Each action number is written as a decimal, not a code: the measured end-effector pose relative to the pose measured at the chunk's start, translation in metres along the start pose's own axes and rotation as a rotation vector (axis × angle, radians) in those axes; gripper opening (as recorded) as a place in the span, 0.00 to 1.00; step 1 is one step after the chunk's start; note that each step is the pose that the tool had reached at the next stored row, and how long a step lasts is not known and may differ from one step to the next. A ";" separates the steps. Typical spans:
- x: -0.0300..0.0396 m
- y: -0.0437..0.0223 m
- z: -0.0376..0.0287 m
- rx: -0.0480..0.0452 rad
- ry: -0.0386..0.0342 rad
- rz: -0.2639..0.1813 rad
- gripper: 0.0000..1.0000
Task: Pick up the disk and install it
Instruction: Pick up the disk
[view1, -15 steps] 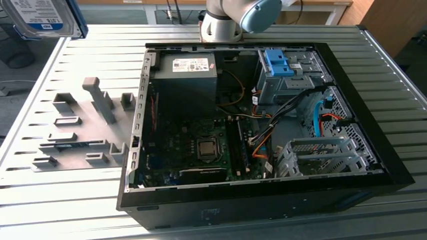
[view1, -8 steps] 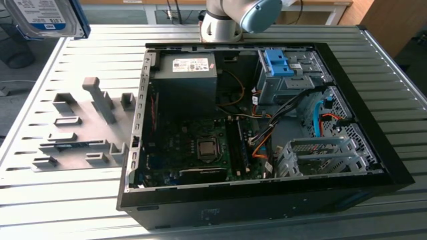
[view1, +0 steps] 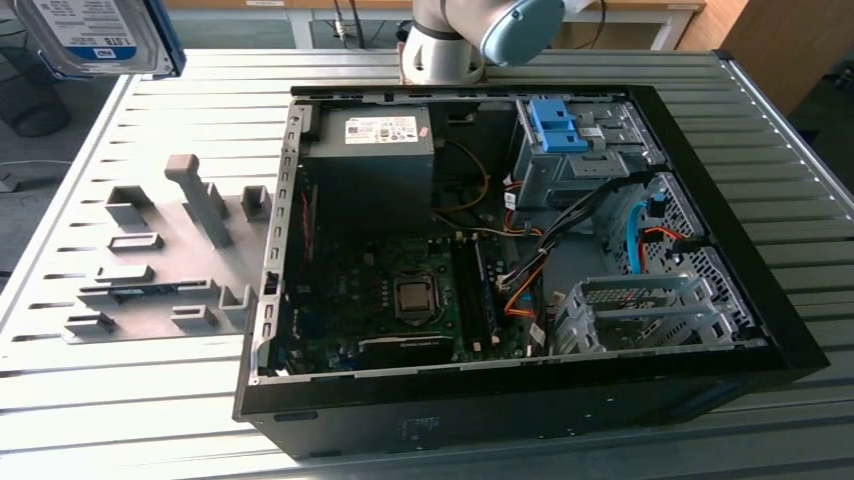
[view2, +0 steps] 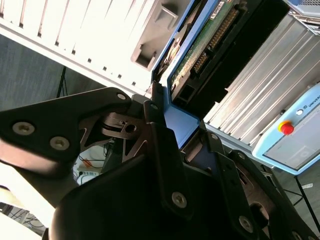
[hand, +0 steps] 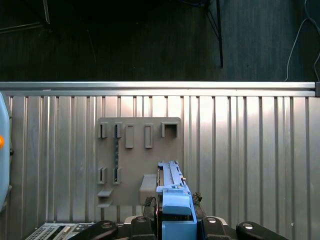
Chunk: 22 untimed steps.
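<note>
A robotics lab, shown by its slatted metal bench and teach pendant (red button)

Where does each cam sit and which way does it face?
Exterior view: off the arm, looking down into the open black computer case on the slatted metal table; grey arm joint shows.
First wrist view: on the wrist, looking down at the grey fixture plate; black gripper shows.
Second wrist view: on the wrist, looking along the gripper, jaws shut on the silver hard drive with blue plastic rails.
Shared: all three show the drive.

Exterior view looks down (steeply); both wrist views hug the disk.
</note>
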<state>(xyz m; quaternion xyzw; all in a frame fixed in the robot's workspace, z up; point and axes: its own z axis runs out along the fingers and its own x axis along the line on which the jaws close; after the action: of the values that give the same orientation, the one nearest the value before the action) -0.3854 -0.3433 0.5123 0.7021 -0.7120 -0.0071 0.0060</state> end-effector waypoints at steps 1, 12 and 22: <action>0.0000 -0.0005 0.0000 0.0000 0.0000 0.000 0.36; -0.0001 -0.0067 -0.0002 -0.0001 0.0001 0.000 0.36; -0.0002 -0.0152 -0.0003 -0.0001 0.0001 0.000 0.36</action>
<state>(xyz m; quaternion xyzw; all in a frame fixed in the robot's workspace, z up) -0.3702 -0.3433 0.5123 0.7021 -0.7120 -0.0071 0.0060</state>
